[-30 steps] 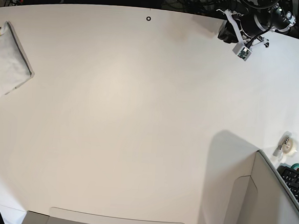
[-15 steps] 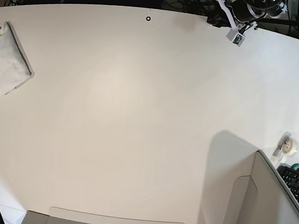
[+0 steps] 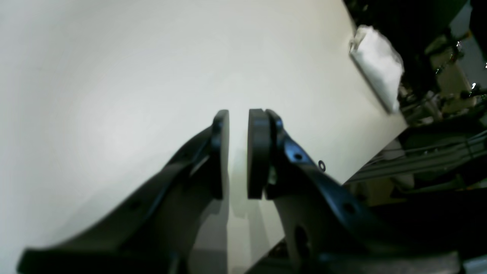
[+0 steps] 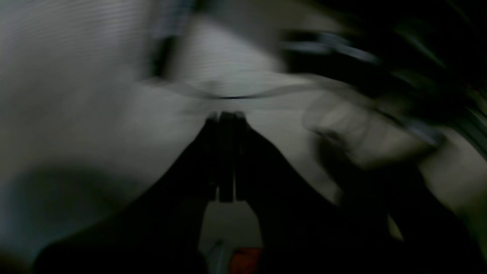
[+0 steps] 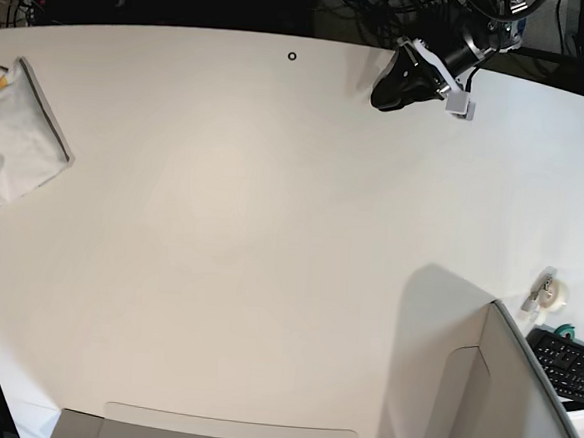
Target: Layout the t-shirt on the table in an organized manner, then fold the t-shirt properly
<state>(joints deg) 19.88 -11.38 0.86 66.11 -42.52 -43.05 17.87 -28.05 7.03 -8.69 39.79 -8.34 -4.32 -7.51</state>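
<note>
Looking across the table point(image 5: 271, 238), we see the t-shirt point(image 5: 11, 144) bunched at the frame's left edge, our left gripper point(image 3: 238, 152) slightly parted and empty at upper right, our right gripper point(image 4: 224, 156) closed, holding nothing.

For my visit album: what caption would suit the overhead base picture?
The left hand hovers over the table while the t-shirt waits at its left edge.

Even overhead light on the table point(image 5: 271, 228), soft shadow by the box point(image 5: 520, 395); edges bow; right wrist view dim, badly smeared.
</note>
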